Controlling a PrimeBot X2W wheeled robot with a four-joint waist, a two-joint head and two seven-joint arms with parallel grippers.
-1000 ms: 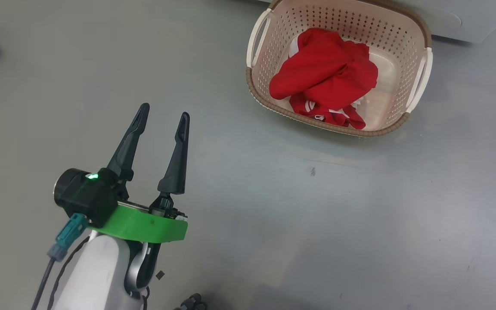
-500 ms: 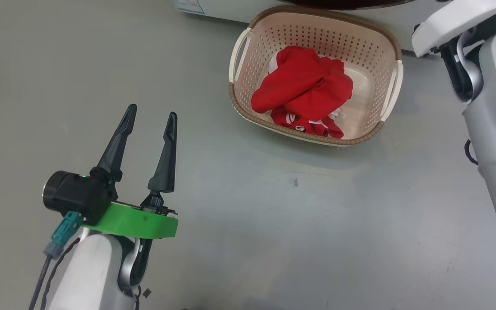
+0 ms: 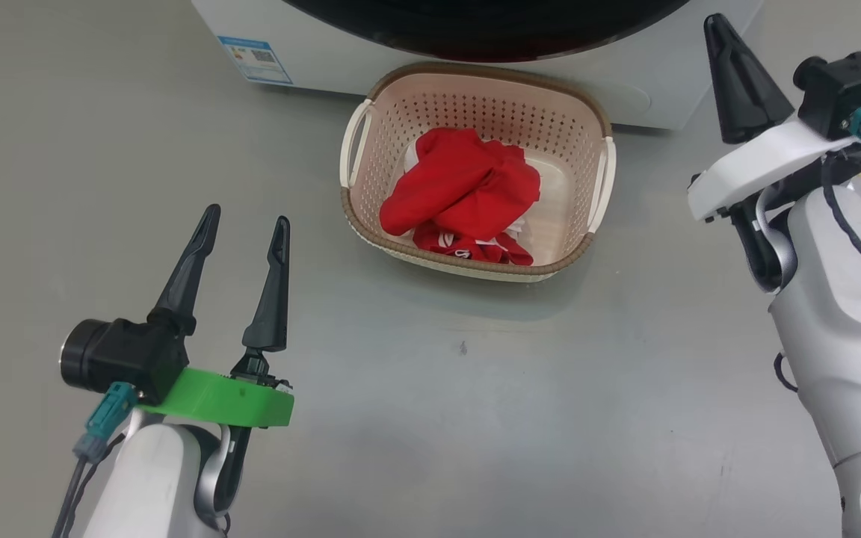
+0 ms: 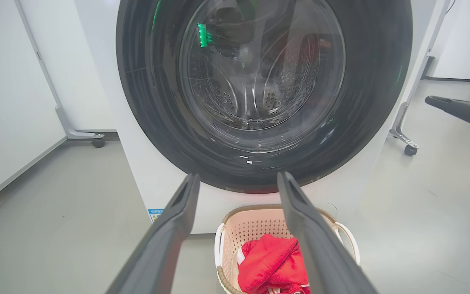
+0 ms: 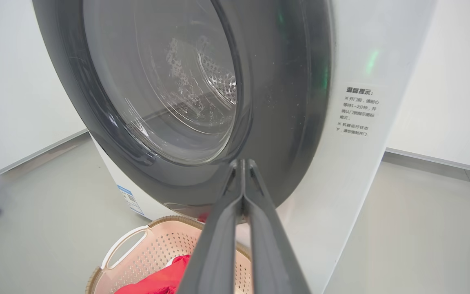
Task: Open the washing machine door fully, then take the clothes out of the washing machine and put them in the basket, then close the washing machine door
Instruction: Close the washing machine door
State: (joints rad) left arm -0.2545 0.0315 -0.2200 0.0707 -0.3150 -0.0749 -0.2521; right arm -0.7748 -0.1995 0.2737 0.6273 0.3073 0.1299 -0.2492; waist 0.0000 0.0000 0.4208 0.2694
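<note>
The clothes [image 3: 468, 190] are seen heaped in the basket [image 3: 475, 112], which is set on the floor just in front of the washing machine [image 3: 326, 45], presumably so that garments could be dropped straight in from the opening. The washing machine door [image 4: 157, 102] appears to be flush against the machine, and no red fabric can be made out behind it, so the task is judged all but done. The left hand [image 3: 247, 215] is held wide open and empty, well apart from the basket. The right hand [image 3: 718, 30] is closed on nothing and aimed at the door, a pose suited to pushing.
</note>
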